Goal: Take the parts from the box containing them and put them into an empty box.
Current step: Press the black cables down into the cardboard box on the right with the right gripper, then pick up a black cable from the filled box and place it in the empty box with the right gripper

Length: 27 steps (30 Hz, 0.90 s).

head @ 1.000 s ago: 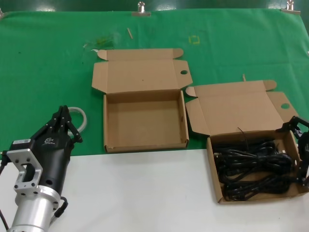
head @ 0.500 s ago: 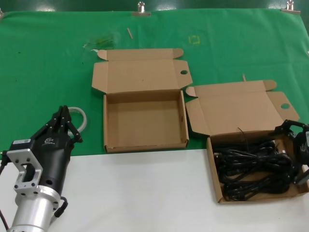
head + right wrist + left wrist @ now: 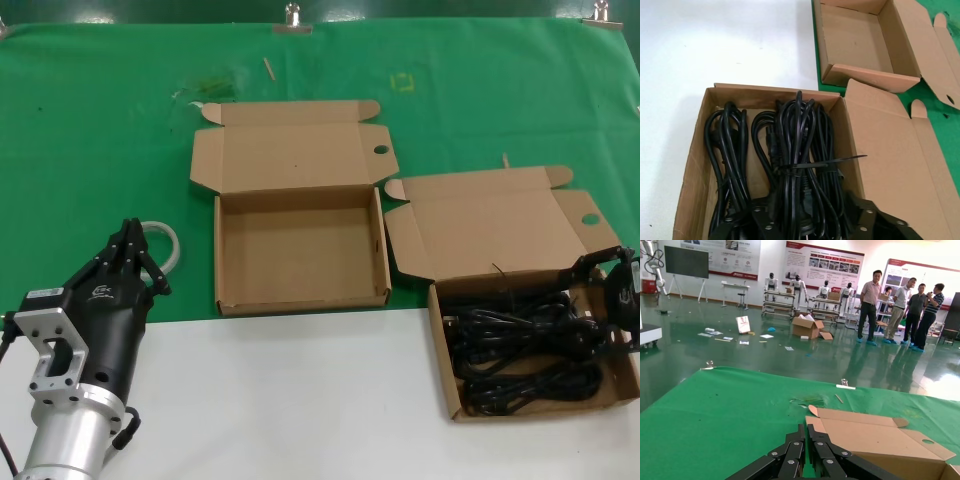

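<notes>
A green cloth (image 3: 100,130) covers the far part of the table, held by metal clips (image 3: 293,18) at the back edge. The near part is a plain white table (image 3: 290,400).

The empty box (image 3: 300,255) sits on the green cloth with its lid folded back. The box of cords (image 3: 445,370) sits to its right, half on the white part. The black cords (image 3: 525,345) lie inside in tied bundles.

The right gripper (image 3: 612,300) is over the right end of that box, fingers closing around a bundle. The left gripper (image 3: 128,255) waits at the near left, fingers pressed together.

Behind the table is a big hall with a shiny floor (image 3: 765,355), posters (image 3: 822,265) and people standing (image 3: 900,302).
</notes>
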Motion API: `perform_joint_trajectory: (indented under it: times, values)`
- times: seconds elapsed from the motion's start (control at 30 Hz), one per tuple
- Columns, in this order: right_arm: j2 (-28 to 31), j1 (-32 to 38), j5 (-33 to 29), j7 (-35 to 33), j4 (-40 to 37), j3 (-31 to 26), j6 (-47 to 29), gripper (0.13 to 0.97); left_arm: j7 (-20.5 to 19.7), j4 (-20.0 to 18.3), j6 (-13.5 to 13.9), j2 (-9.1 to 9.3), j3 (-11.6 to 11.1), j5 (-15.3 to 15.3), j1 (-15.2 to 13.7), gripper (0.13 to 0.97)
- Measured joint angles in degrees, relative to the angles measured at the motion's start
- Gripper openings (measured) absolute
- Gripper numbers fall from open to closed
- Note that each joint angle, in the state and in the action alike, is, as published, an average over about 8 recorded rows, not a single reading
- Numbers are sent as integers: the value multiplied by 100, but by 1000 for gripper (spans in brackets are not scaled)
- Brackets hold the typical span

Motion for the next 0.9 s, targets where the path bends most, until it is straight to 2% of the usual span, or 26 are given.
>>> perform_joint_trajectory:
  times: [0.27, 0.4, 0.67, 0.9]
  values:
    - [56, -79, -32, 26, 42, -43, -87, 379, 0, 0, 0, 0, 0, 0, 0, 156]
    - [87, -107, -56, 18, 30, -69, -141, 379, 0, 0, 0, 0, 0, 0, 0, 156]
    - [83, -95, -80, 6, 9, -82, -165, 235, 0, 0, 0, 0, 0, 0, 0, 156]
    - [77, -60, -90, 34, 63, -75, -169, 188, 0, 0, 0, 0, 0, 0, 0, 156]
